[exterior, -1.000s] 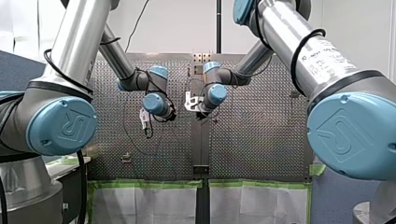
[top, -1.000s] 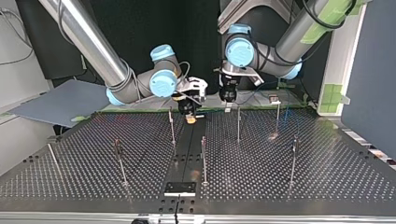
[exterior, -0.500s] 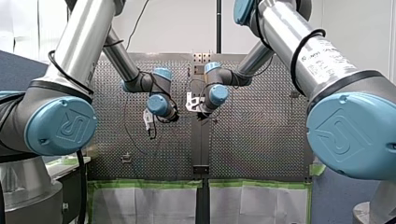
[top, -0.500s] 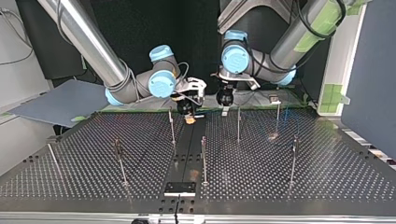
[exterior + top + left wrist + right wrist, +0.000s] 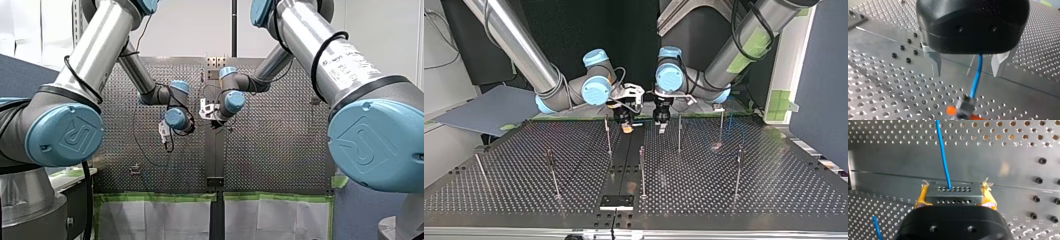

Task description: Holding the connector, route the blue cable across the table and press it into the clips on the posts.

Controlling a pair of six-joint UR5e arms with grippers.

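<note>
Holding: my right gripper [image 5: 955, 195] clamps the connector [image 5: 953, 190] squarely
My left gripper [image 5: 968, 67]: spread wide, blue cable [image 5: 976, 75] between; slide along, don't pinch
Post [image 5: 679, 132]: lower the cable onto it gently

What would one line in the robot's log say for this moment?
right gripper: shut on connector | left gripper: open, straddling blue cable

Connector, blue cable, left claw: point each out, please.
connector [image 5: 954, 194], right wrist view, grey face.
blue cable [image 5: 943, 152], right wrist view, mid-run.
left claw [image 5: 966, 74], left wrist view, between fingertips.
</note>
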